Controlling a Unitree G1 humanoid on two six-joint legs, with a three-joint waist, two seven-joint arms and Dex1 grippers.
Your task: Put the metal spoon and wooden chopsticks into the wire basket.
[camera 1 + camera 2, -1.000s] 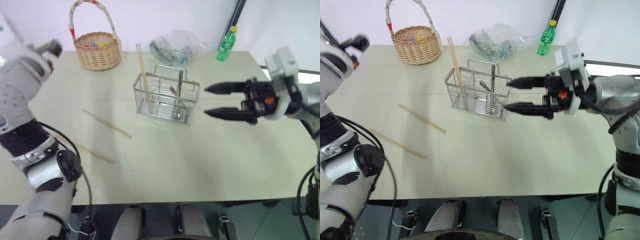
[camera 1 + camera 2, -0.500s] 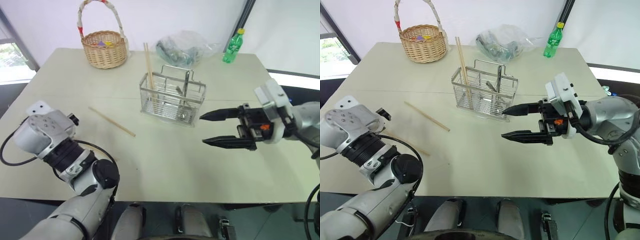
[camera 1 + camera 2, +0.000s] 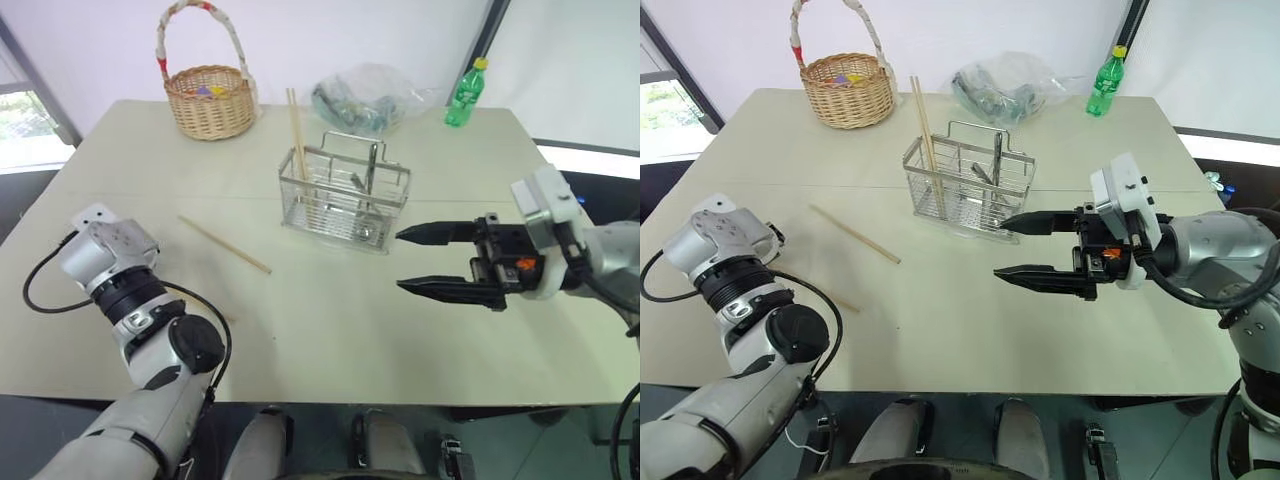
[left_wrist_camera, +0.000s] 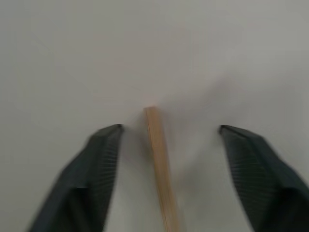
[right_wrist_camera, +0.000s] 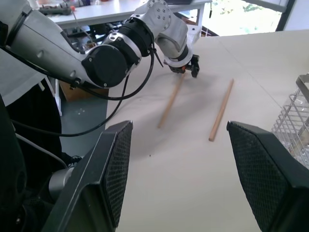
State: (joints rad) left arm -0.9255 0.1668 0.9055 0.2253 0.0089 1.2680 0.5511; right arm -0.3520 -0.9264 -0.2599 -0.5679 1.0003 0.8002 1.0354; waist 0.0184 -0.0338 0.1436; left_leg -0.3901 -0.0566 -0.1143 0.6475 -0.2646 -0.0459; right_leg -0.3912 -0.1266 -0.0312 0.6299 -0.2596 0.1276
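The broad, smooth, pale beige table [image 3: 330,330] fills the scene, matte and plain. Far left on it sits a round woven wicker basket with a tall arched handle [image 3: 209,100]; at the far edge lies a crumpled clear plastic bag [image 3: 372,95], and right of that stands a small green plastic bottle with a yellow cap [image 3: 463,95]. Mid-table stands the rectangular silver wire-mesh basket [image 3: 345,200], its thin grid walls and upright loop handle gleaming; pale tan wooden chopsticks [image 3: 296,135] stand up out of its left compartment, and the slender metal spoon [image 3: 983,175] leans inside by the divider. Left of the basket, a loose straight wooden chopstick [image 3: 224,244] lies flat and diagonal on the table. Nearer and further left, the left gripper [image 4: 169,133] points down at the table, black ribbed fingers [image 4: 99,164] spread either side of another pale wooden stick [image 4: 159,164], not touching it. On the right the right gripper [image 3: 418,262] hovers just right of the basket, jaws wide apart, holding nothing.
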